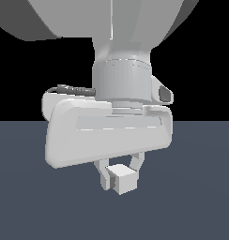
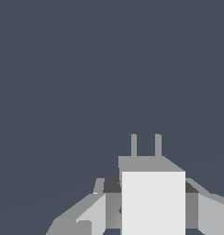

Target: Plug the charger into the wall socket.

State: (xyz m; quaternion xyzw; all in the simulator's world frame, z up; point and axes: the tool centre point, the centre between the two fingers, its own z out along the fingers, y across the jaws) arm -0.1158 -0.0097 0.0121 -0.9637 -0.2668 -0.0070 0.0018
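The charger (image 1: 124,179) hung clear of the tabletop (image 1: 201,197), pinched between the two fingers of the tool (image 1: 121,176), which was closed on its sides. In the exterior view it showed as a small pale cube just below the broad white hand of the arm, one finger (image 1: 105,176) visible on the exterior view's left of it and the other mostly hidden behind it. Nothing lay beneath it but the plain blue-grey surface.

The wrist view gave the one thing the coming move would turn on. From the charger's (image 2: 153,202) side face two thin prongs (image 2: 134,146) stood out side by side, pointing sideways, across the reach of the fingers, with bare tabletop (image 2: 86,69) beyond their tips. So the plug's long axis ran across the line of the fingers, prongs out to the side.

The wall socket was not visible in either view. Which way it lay from the charger, near or far, left or right, could not be told, and neither could whether the prongs were aimed at it. No upright plate appeared ahead of the prongs in the wrist view, so my judgement was that the socket lay outside that camera's field and the prongs were not yet aligned with it.

The grasp looked square and centred, which should have kept the prongs from twisting during an insertion. The next move would call for bringing the socket in front of the prongs, then pushing along their axis.
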